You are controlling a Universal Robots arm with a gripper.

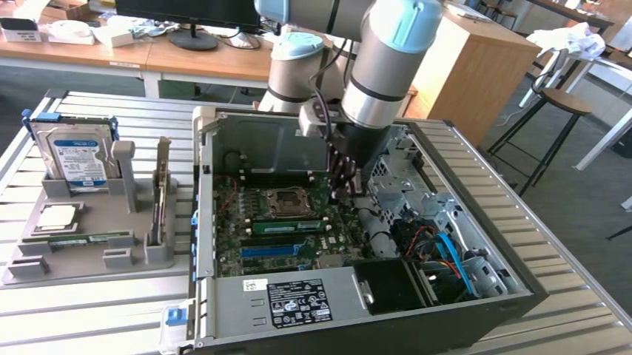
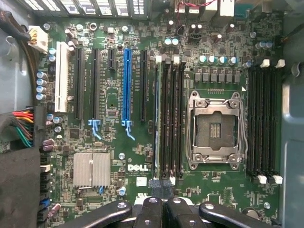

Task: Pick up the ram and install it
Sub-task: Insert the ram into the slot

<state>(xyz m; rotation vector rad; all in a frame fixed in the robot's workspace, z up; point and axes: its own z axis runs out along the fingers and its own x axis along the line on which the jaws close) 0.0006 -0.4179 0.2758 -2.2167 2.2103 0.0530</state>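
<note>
Here the end effector (image 2: 160, 190) hangs clenched, seemingly empty, over one end of the ram (image 1: 286, 225), which stands slotted into the motherboard (image 2: 110, 102) near the processor socket (image 2: 216, 128), so lopsided pressure could tilt it and leave the far end unlatched.

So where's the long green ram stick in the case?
Exterior view: the ram stick stands in a motherboard slot between the square silver processor socket and the long blue slot.

Operator: Computer case (image 1: 445, 325) position?
Manual: On the desk (image 1: 79, 310), at the exterior view's right of the parts holder (image 1: 94, 222).
Operator: Ram (image 1: 286, 225) position?
Manual: In a memory slot (image 2: 158, 59) on the motherboard (image 2: 111, 102), beside the CPU socket (image 2: 216, 128).
</note>
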